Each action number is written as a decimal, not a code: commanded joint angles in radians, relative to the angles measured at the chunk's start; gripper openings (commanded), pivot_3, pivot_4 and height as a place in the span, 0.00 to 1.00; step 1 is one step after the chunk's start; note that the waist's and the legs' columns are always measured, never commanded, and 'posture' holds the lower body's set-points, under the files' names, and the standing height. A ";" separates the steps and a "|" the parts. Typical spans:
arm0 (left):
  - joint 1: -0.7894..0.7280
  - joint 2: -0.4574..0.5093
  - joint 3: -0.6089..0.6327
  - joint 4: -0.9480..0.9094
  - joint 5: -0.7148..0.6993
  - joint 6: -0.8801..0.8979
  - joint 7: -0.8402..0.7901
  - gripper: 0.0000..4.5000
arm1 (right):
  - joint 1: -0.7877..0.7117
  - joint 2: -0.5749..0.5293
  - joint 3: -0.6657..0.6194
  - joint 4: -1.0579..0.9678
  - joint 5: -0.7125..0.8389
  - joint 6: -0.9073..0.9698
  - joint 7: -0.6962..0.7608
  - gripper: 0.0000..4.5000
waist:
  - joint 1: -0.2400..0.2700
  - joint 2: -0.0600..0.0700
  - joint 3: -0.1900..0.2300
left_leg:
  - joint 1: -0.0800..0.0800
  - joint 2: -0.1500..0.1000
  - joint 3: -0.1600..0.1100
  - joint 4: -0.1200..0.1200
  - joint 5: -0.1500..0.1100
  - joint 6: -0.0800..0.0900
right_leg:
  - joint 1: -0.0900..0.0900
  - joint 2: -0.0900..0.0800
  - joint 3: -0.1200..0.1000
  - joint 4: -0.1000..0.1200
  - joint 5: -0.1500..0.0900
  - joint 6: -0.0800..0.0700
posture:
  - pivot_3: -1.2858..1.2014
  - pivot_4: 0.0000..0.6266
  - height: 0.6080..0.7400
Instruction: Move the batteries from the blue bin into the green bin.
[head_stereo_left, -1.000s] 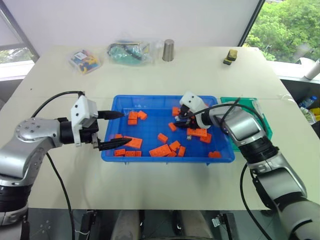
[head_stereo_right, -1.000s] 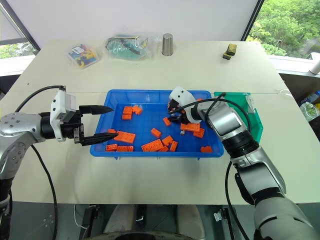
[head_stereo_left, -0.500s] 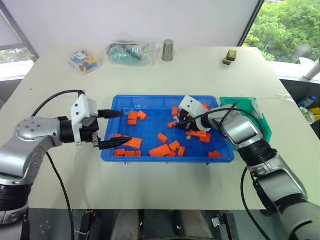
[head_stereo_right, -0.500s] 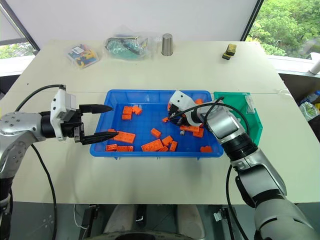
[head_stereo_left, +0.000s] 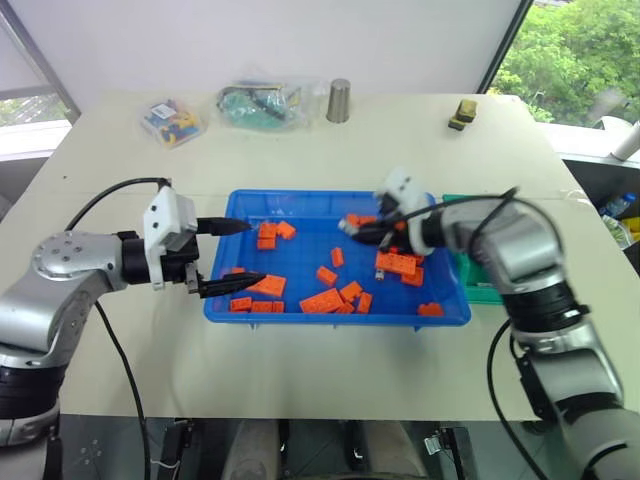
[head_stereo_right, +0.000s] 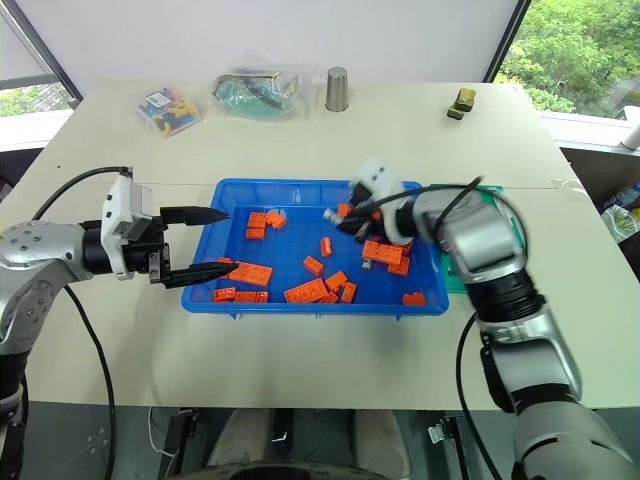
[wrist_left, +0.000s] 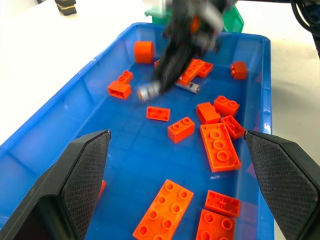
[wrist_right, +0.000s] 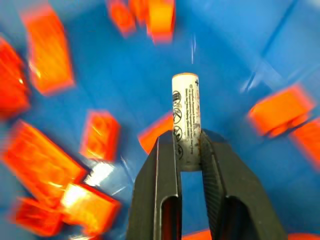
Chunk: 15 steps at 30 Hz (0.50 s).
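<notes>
Right gripper (wrist_right: 187, 150) is clamped on a battery (wrist_right: 185, 117) — my right wrist view has the cell standing up between the two fingers, printed side showing, while the head views give me just a pale tip over the blue bin (head_stereo_left: 300, 305) toward its 1 o'clock corner. Largest first: I see the blue bin with orange bricks (head_stereo_left: 325, 299) scattered inside, then the green bin (head_stereo_left: 478, 290) at its 3 o'clock side behind my arm. Left gripper (head_stereo_left: 228, 256) hangs spread wide at 9 o'clock — nothing in it.

Beige table (head_stereo_left: 400, 150) before a white wall (head_stereo_left: 300, 40); windows (head_stereo_left: 580, 60) at both sides (green trees, apparently, outside).
</notes>
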 joint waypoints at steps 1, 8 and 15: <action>-0.015 -0.018 -0.007 -0.026 -0.033 0.015 0.003 1.00 | 0.021 -0.178 -0.179 -0.057 0.039 0.019 0.024 0.01 | 0.003 0.000 0.000 | 0.000 0.000 0.000 0.000 0.000 0.000 | 0.000 0.000 0.000 0.000 0.000 0.000 | 0.52 0.24 1.00; -0.033 -0.065 -0.060 -0.027 -0.016 -0.003 0.004 1.00 | 0.246 -0.431 -0.329 0.006 0.016 -0.026 -0.004 0.01 | -0.004 0.000 0.000 | 0.000 -0.001 0.001 0.000 -0.001 0.001 | 0.002 -0.001 0.000 -0.003 0.000 0.000 | 0.52 0.24 1.00; -0.075 -0.066 -0.079 0.016 0.005 -0.024 -0.019 1.00 | 0.355 -0.419 -0.345 -0.031 0.027 -0.048 -0.060 0.54 | -0.031 0.000 0.000 | 0.002 0.000 0.001 -0.001 -0.001 0.001 | 0.001 0.003 0.002 0.000 0.000 0.000 | 0.52 0.24 1.00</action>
